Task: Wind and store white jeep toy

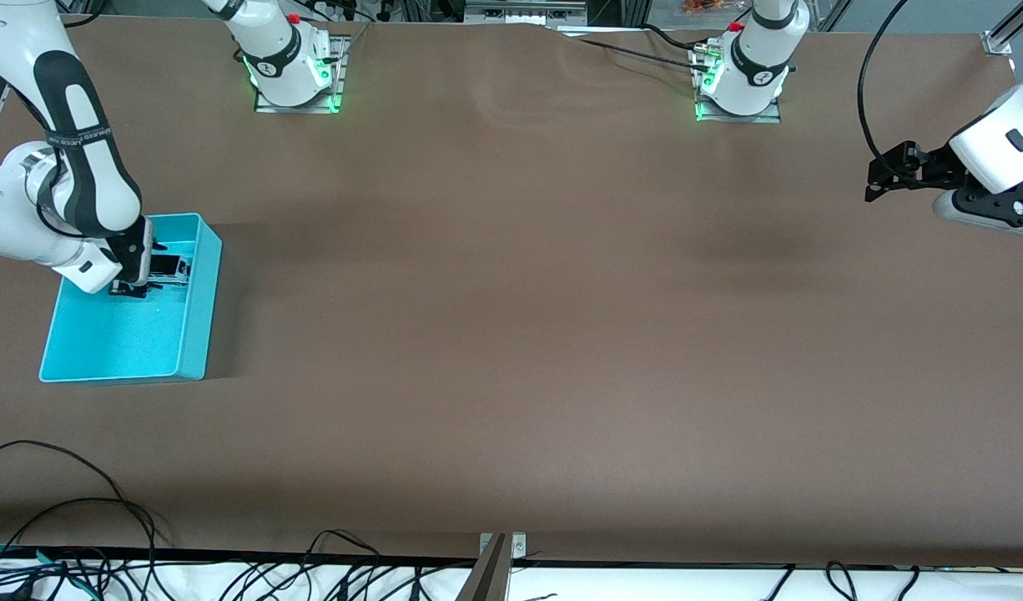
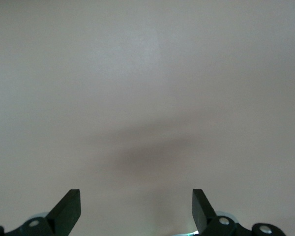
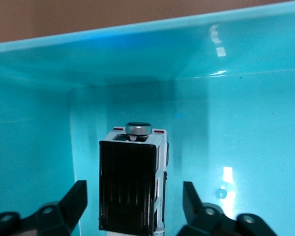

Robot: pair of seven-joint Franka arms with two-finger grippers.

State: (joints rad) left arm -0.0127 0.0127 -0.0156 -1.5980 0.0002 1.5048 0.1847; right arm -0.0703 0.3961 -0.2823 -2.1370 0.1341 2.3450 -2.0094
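Note:
The white jeep toy point(image 1: 172, 267), with its black roof point(image 3: 128, 189) and a silver winding knob at one end, rests on the floor of the turquoise bin point(image 1: 196, 334), close to the wall toward the robots' bases. My right gripper point(image 1: 156, 269) reaches down into the bin point(image 3: 236, 98) and stands open around the jeep. In the right wrist view the right gripper point(image 3: 134, 186) has a gap between each finger and the jeep's sides. My left gripper point(image 1: 877, 177) waits open and empty above the bare table at the left arm's end. The left wrist view shows the left gripper point(image 2: 136, 194) over plain brown tabletop.
The bin sits at the right arm's end of the brown table point(image 1: 511, 334). Both arm bases point(image 1: 294, 75) point(image 1: 741, 83) stand along the edge away from the front camera. Loose cables point(image 1: 78, 551) lie along the edge nearest to it.

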